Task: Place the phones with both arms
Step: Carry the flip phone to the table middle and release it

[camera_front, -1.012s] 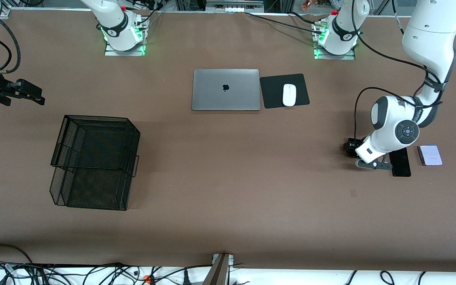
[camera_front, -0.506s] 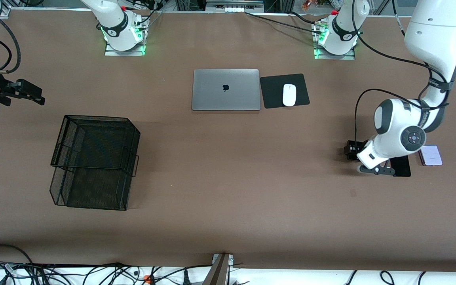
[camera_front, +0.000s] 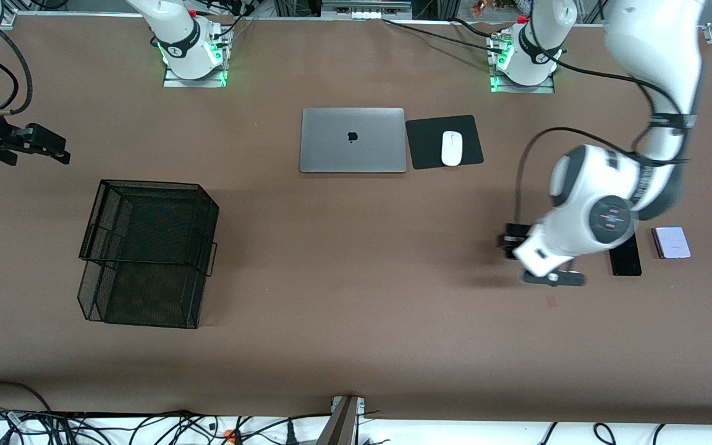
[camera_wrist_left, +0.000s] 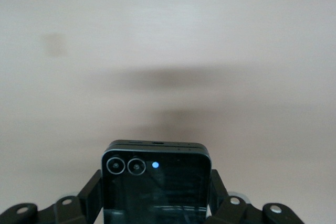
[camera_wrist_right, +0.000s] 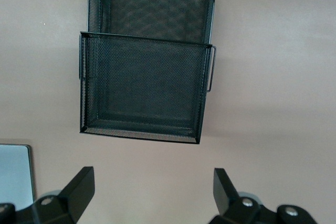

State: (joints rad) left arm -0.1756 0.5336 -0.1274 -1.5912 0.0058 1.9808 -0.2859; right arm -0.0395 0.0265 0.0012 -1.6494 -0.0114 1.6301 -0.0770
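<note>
Small squarish black phone (camera_wrist_left: pixel 156 182) sits clamped between the 2 fingers (camera_wrist_left: pixel 90 198) of the left hand (camera_front: pixel 538 262), its 2 camera lenses and a blue dot facing the left wrist camera. The hand carries it in the air over bare brown table (camera_front: pixel 356 346) on the left arm's side, casting a shadow on the surface underneath.

Long black slab phone (camera_front: pixel 626 259) lies flat on the table just beside the left arm's wrist, partly covered by it in the front view. Pale lavender-white phone (camera_front: pixel 671 242) lies flat next to the slab, closer to the table's end, the 2 apart.

Right hand (camera_wrist_right: pixel 152 192) waits with fingers spread wide, holding nothing, over the table at the right arm's end, near the black wire mesh tray rack (camera_front: pixel 146 250).

Closed silver laptop (camera_front: pixel 353 140) and white mouse (camera_front: pixel 451 148) on a black mousepad (camera_front: pixel 424 145) sit mid-table, nearer the bases.
</note>
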